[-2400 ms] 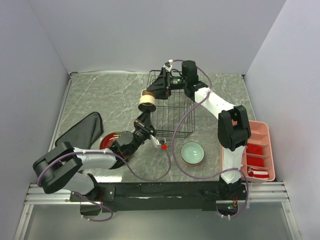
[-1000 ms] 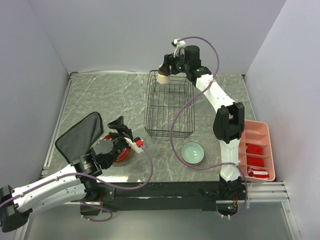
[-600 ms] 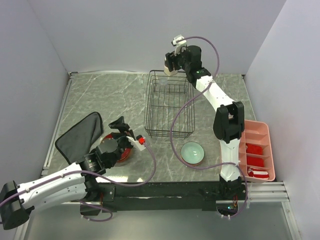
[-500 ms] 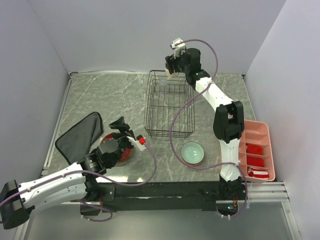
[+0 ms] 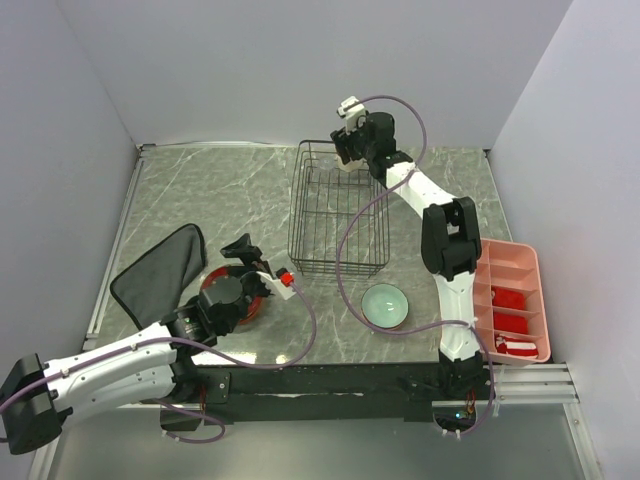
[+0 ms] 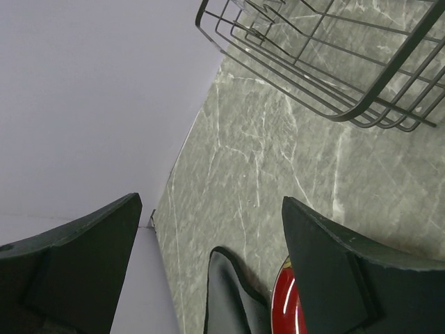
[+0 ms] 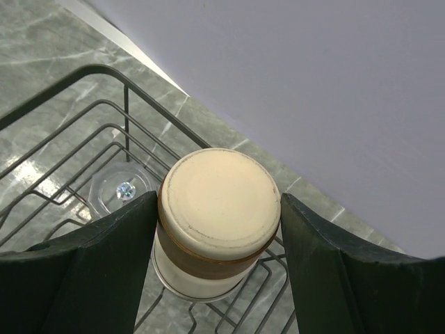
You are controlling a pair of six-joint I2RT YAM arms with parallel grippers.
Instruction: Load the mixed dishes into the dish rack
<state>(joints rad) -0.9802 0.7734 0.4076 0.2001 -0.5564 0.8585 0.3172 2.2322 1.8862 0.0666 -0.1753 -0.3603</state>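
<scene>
Nearest the bases: left gripper [image 5: 258,262] spread wide, nothing between, above a glossy red bowl [image 6: 292,311] (mostly hidden under the wrist), beside black cloth [image 5: 160,272]. Farther right on the marbled desk [image 5: 200,190]: smooth round mint-green bowl [image 5: 385,306]. Beyond: black wire dish rack [image 5: 335,215]. Over its far end: right gripper [image 7: 217,240] clamped on cylindrical small tan cup [image 7: 219,198], brown-banded, flat base toward the wrist camera, mouth out of sight.

Twin arms, same build: left arm [image 5: 110,366] and right arm [image 5: 408,185] both have white shells on the long links and chunky black joints. Mauve cables [image 5: 341,272] loop loose off each (bit messy tbh). Left claw [image 5: 250,255] has matte black wedge fingers [image 6: 334,271], plus a small red tab [image 5: 285,277] beside it.
</scene>
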